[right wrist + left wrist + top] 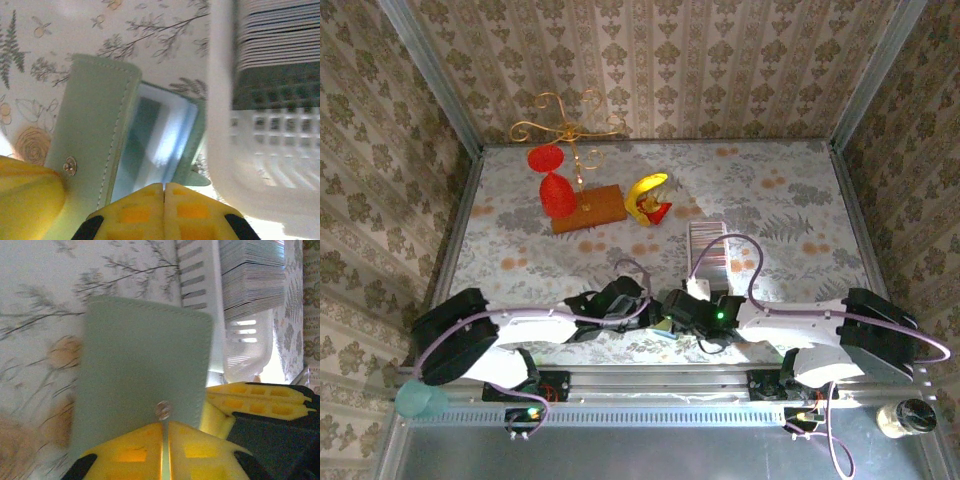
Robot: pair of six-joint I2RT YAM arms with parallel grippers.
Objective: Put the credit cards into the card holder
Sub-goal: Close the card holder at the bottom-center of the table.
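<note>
Left wrist: left end effector (162, 432) pinches card holder (145, 365) (long axis pointing away); right end effector (164, 192) closed.

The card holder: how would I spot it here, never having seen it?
On the flowery tablecloth, find the white slotted plastic basket of stacked silvery cards. Beside it, toward the near edge, is a small sage-green stitched wallet. Unlike the ribbed card stack, it is smooth and folding, with a round metal snap and bluish-grey inside.
</note>
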